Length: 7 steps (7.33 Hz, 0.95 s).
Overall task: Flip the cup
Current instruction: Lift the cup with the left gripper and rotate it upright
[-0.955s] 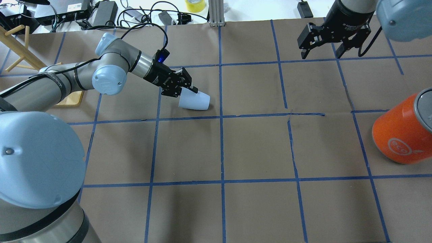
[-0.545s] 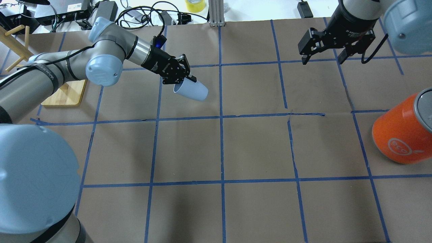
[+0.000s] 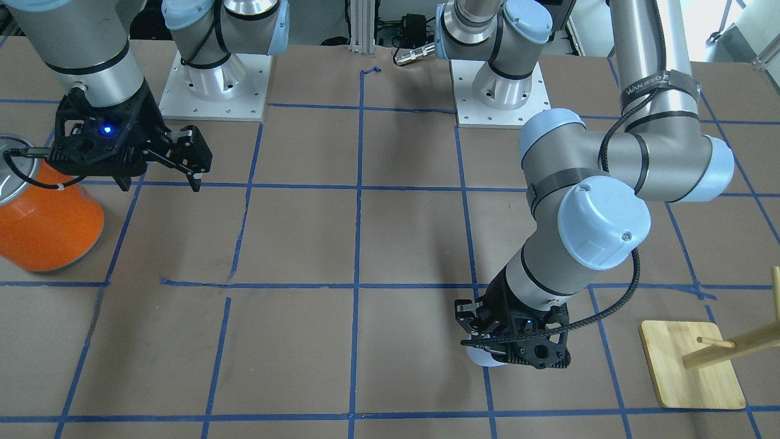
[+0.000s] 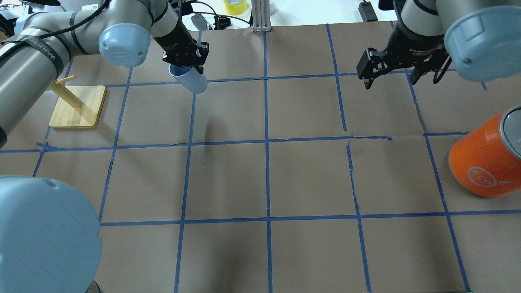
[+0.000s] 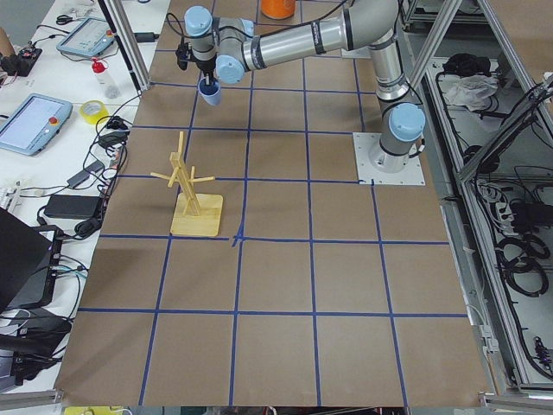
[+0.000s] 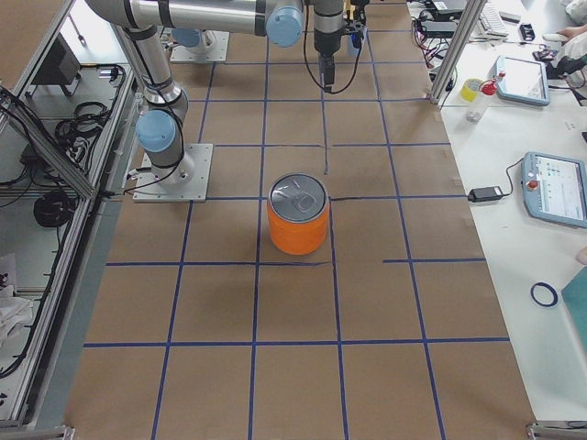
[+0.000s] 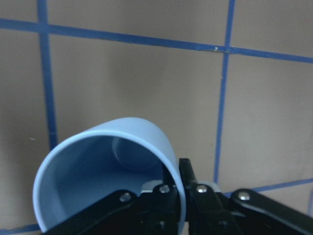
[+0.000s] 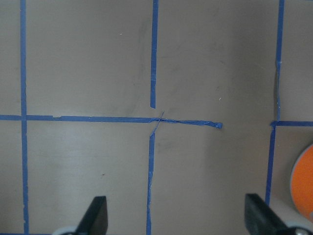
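Pale blue plastic, the cup hangs in the left gripper above the far left part of the table, clear of the brown paper, with its shadow falling on the paper nearer than the cup itself. The left gripper is clamped on the cup's rim. In the left wrist view one finger sits outside the wall and the other inside, the wall pinched between them. The cup is tilted there, with its open mouth turned up towards the wrist camera, its light blue inside and round bottom plain to see. From the camera at the table's left end the cup hangs under the wrist with its narrow base lowest. In the front-facing view only a pale sliver of the cup shows beneath the black gripper body.

The right gripper hovers over the far right part of the table with its fingers spread wide and nothing between them; its wrist view shows only bare paper and blue tape lines between the two fingertips. An orange can with a silver top stands at the right edge, well apart from the cup. A wooden peg stand on a square base stands at the left, near the cup but not touching it
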Available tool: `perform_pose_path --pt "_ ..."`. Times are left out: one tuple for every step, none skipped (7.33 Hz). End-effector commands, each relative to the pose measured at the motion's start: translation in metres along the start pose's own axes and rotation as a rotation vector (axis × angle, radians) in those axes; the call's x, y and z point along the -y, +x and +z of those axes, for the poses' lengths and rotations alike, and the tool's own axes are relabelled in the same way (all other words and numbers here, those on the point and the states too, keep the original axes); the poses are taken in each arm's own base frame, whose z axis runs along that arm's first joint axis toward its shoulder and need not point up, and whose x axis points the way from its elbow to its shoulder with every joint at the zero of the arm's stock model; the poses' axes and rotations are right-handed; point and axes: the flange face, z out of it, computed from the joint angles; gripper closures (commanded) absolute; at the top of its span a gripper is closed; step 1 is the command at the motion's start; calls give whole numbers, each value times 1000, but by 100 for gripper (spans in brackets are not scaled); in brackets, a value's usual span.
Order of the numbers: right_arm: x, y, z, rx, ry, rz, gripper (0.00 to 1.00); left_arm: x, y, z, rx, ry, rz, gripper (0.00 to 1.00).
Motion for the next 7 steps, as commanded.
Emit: perform_pose_path --pt "2 -1 -6 9 17 0 0 11 -17 11 237 22 257 100" --pt "4 -2 0 20 4 1 0 17 -24 35 256 11 267 100" --pt "4 -2 -2 16 7 2 0 19 -35 52 242 -12 250 100" --pt "2 -1 -4 6 9 2 0 17 -54 59 192 -24 220 100" --pt "-2 -1 -9 3 6 2 0 5 -84 66 181 -48 181 100" --pt "-13 0 -12 4 -38 2 0 -7 -91 87 177 -74 168 100" --pt "-14 0 -14 2 -39 2 0 -13 -91 95 180 -56 163 100"
